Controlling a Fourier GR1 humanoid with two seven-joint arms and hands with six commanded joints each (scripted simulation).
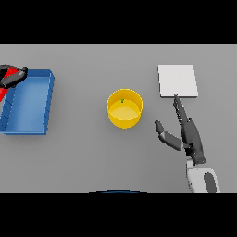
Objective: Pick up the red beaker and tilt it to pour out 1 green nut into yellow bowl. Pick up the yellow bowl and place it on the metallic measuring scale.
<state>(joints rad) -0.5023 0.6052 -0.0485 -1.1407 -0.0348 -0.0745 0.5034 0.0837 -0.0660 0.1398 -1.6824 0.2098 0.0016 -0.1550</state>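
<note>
The yellow bowl (124,109) stands upright in the middle of the table, with a small green nut (122,100) inside near its far wall. The metallic scale (177,81), a pale square plate, lies to the bowl's right and farther back. My right hand (190,135) is open to the right of the bowl, fingers straight and reaching toward the scale's near edge, thumb spread toward the bowl; it touches neither. At the far left edge my left hand (13,77) is shut on the red beaker (3,89), held over the left rim of the blue tray.
A blue rectangular tray (30,102) sits at the left side of the table, its long side running front to back. A strip of grey tabletop separates it from the bowl.
</note>
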